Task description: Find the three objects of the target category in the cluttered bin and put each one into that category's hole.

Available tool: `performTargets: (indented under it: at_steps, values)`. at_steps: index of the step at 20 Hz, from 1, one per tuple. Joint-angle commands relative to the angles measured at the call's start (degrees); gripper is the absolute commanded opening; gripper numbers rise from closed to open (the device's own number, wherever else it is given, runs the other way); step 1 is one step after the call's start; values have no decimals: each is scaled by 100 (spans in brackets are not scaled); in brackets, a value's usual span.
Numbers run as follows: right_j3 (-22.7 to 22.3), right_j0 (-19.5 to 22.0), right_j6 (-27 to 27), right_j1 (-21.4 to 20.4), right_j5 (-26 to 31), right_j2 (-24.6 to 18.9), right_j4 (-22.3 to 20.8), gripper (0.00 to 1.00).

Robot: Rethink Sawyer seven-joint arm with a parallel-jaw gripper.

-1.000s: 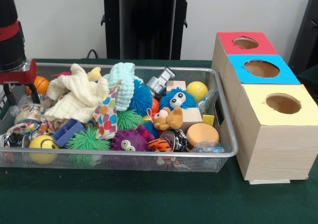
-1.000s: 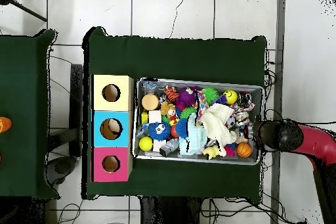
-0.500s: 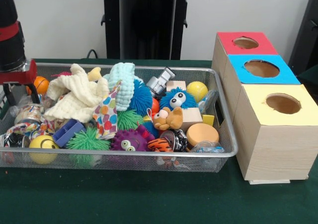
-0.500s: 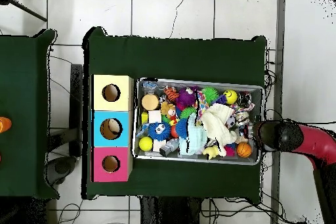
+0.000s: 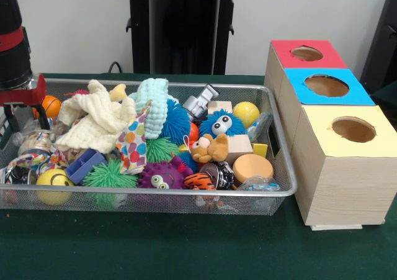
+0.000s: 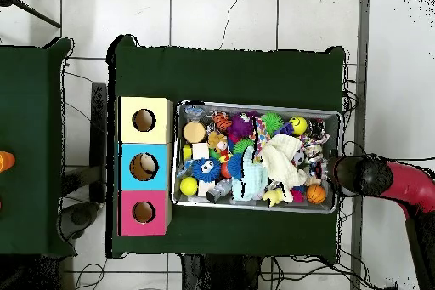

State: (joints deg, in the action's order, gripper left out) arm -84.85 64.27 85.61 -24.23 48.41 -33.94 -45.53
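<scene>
— Wire mesh: what is held in the bin [image 5: 282, 190]?

— It is heaped full. A cream cloth [image 5: 99, 121] is draped over the pile at one end, with a mint knobbly toy [image 5: 154, 103] and a blue spiky ball [image 5: 177, 123] beside it. A blue fuzzy creature with eyes [image 5: 220, 123], a yellow ball [image 5: 246, 113], a brown plush [image 5: 209, 148], an orange disc [image 5: 252, 167], a purple spiky ball [image 5: 160, 176], a green spiky ball [image 5: 109, 175], a smiley ball [image 5: 53, 185], a small orange ball [image 5: 51, 105] and a spotted cloth [image 5: 133, 146] are also seen. Which pieces belong to the target category cannot be told.

— And the boxes?

— Three wooden boxes are set in a row touching one another, just beside the bin's end: a red box [image 5: 307, 54], a blue box [image 5: 326, 86] and a yellow box [image 5: 352, 131]. One round hole is cut in each top. Nothing is seen inside them.

— Where is the gripper?

— The gripper [image 5: 22, 109] is held at the bin's far end from the boxes, above the rim, near the orange ball. Its fingers are apart. In the overhead view the arm [image 6: 374, 176] is seen reaching in over that short edge.

— Open room?

— Bare green tablecloth [image 5: 186, 249] is left in front of the bin and boxes. Inside the bin hardly any mesh floor is exposed.

— Any writing?

— None can be read.
</scene>
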Motion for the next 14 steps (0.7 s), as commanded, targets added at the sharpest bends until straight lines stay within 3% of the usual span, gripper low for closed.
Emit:
performTargets:
  at_steps: [1, 3, 4, 14]
  values:
    - [205, -95, -974, 359, -277, 180, -438, 100]
    - [193, -94, -983, 351, -278, 185, -449, 100]
    - [233, -118, -999, 358, -250, 162, -432, 0]
    - [121, -117, -1096, 153, -44, 151, -398, 0]
